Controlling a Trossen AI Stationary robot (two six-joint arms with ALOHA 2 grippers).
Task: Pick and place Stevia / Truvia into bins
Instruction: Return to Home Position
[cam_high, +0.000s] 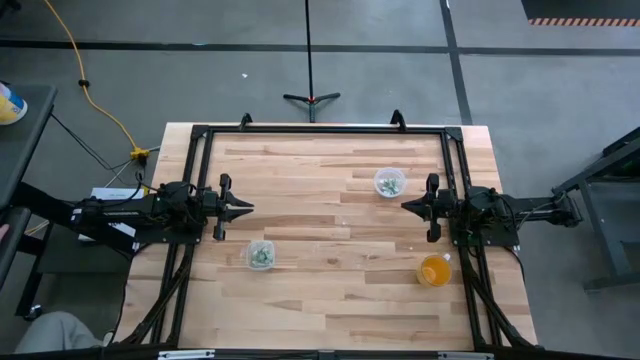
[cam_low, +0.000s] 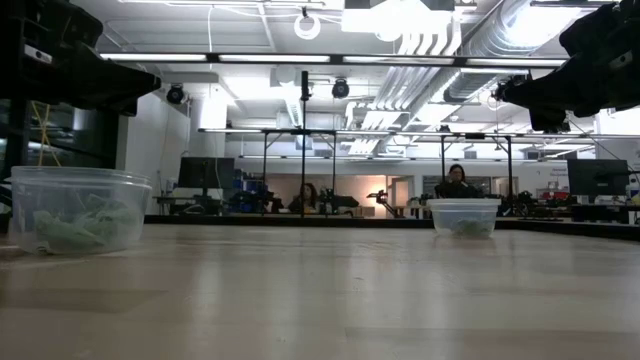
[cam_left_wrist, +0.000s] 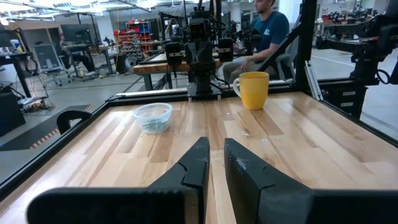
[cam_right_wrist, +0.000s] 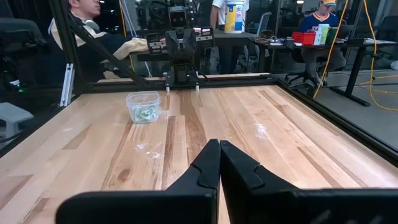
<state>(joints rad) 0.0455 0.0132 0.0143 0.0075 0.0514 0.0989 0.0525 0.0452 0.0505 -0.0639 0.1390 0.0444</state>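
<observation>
Two clear cups stand upright on their bases on the wooden table. One (cam_high: 389, 182) is toward the far right, also in the left wrist view (cam_left_wrist: 153, 116) and the low view (cam_low: 463, 217). The other (cam_high: 261, 255) is toward the near left, also in the right wrist view (cam_right_wrist: 143, 106) and the low view (cam_low: 75, 210). Pale green packets lie inside both (cam_low: 70, 230) (cam_high: 389, 184). My left gripper (cam_high: 246, 208) (cam_left_wrist: 216, 155) hovers at the left side with a narrow gap between its fingers. My right gripper (cam_high: 407, 206) (cam_right_wrist: 219, 152) hovers at the right side, shut. Both are empty.
An orange cup (cam_high: 435, 270) (cam_left_wrist: 253, 89) stands near the right arm's base, toward the near right. A black frame (cam_high: 320, 130) runs around the table's far edge and sides. Bare wood lies between the two grippers. People sit in the room beyond the table.
</observation>
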